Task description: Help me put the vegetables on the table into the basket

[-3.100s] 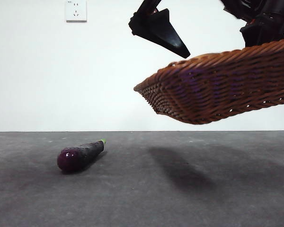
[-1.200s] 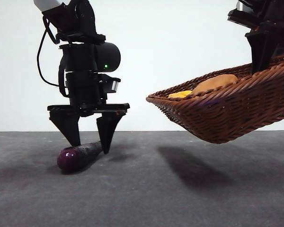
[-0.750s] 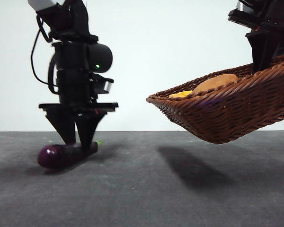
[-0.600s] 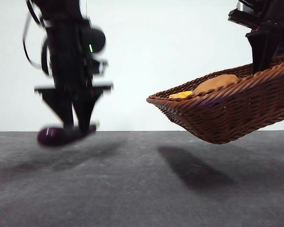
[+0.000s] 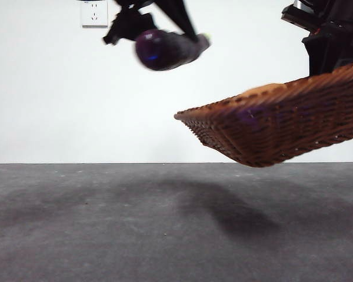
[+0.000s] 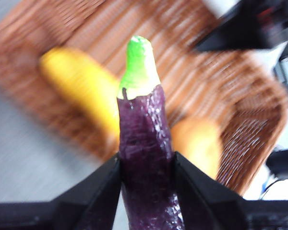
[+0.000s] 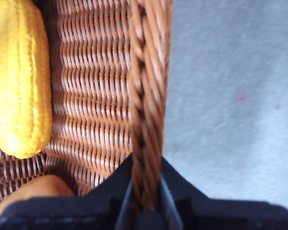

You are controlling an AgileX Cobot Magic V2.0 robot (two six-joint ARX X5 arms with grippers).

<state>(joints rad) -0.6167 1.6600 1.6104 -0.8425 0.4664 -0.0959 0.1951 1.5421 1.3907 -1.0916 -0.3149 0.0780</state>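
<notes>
Left claw [image 6: 146, 165] grips the eggplant [image 6: 144, 158] around its narrower part near the stem, one jaw pressed on each side, and the green stem end points forward, away from the wrist. In the front view this claw [image 5: 165, 23] carries the eggplant [image 5: 167, 49] high in the air, well above the tabletop [image 5: 106, 223] and just beside the near edge of the basket [image 5: 276, 123].

Right claw [image 7: 145, 201] is clamped on the braided rim of the basket [image 7: 146, 86] and holds the basket tilted in the air, not resting on the tabletop. Inside the basket lie the corn [image 7: 20, 79] and, near it, the potato [image 7: 33, 191].

From the left wrist view, the open basket [image 6: 221, 91] is ahead of and below the eggplant, along the same line as its long axis. So I judge that the coming move is a short travel forward, stem first, over the rim, and then the release. No vegetable is visible on the tabletop.
</notes>
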